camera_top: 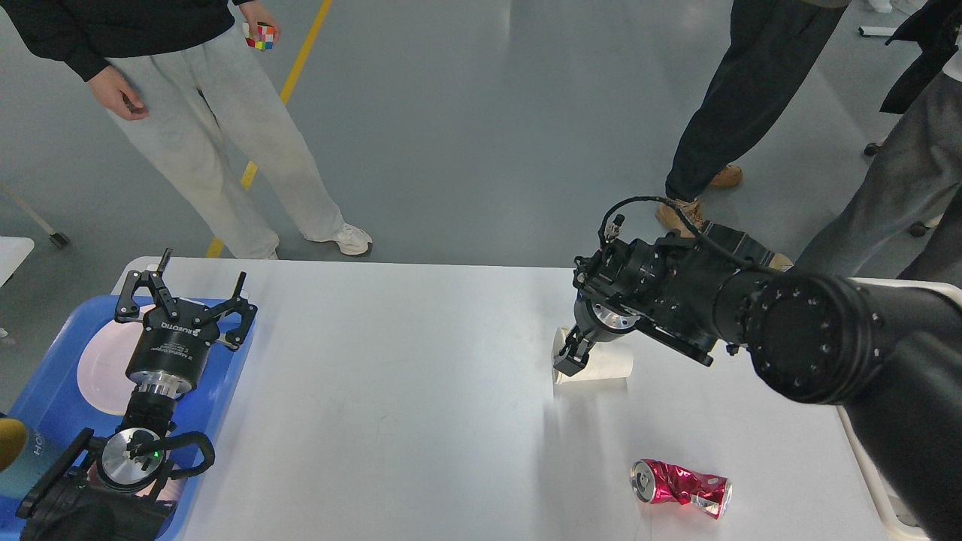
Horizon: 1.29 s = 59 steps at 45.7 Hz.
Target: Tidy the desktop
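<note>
- The white counter (391, 391) fills the middle.
- Left gripper (183, 291) hangs over the blue tray (225, 376), jaws spread apart.
- Right gripper (569, 359) is at the paper cup (601, 367); its jaws' state is unclear.

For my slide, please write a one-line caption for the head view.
Right gripper reaches the tipped paper cup on the desktop; a crushed red can lies nearby.
</note>
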Motion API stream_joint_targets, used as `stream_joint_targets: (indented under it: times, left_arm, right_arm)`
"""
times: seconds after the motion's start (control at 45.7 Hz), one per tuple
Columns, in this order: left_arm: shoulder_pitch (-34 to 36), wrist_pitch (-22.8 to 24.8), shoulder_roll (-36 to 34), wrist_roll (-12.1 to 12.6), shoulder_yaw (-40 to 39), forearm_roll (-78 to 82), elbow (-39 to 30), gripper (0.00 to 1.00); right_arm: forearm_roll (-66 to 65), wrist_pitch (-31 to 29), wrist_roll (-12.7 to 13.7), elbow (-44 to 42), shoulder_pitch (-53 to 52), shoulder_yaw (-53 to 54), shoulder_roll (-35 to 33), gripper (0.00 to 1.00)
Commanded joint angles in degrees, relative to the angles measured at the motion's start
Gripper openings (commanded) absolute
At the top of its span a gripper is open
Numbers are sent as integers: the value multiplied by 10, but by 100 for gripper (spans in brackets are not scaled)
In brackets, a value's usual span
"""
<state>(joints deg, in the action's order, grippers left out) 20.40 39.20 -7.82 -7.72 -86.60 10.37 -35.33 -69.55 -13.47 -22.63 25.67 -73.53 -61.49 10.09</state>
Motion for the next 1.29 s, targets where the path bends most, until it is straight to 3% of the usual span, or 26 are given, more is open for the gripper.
stream_joint_targets:
  times: [0.0, 0.284, 0.481, 0.831, 0.963, 1.05, 1.138, 1.269]
  left_arm:
    - [0, 0, 0, 0, 0, 0, 0, 96]
    - [0, 1, 1, 0, 0, 0, 0, 96]
    - [0, 1, 1, 0, 0, 0, 0, 96]
    - [-1, 1, 1, 0, 0, 0, 0, 96]
    - [0, 1, 0, 0, 0, 0, 0, 96]
    - [0, 0, 0, 0, 0, 0, 0, 96]
    - [0, 0, 0, 0, 0, 0, 0, 96]
    - [0, 0, 0, -1, 0, 0, 0, 96]
  right_arm:
    - [-3, 41, -13, -27, 36, -52, 8, 95]
    - [6, 64, -18, -61, 81, -112, 5, 95]
    - [30, 92, -13, -141, 139, -111, 3, 96]
    - [90, 96, -6, -147, 153, -108, 3, 95]
    - [136, 96, -2, -152, 153, -107, 3, 68]
    - [136, 93, -1, -152, 154, -111, 4, 45]
    - [136, 87, -1, -151, 153, -113, 4, 0]
    - [136, 83, 0, -149, 151, -108, 4, 0]
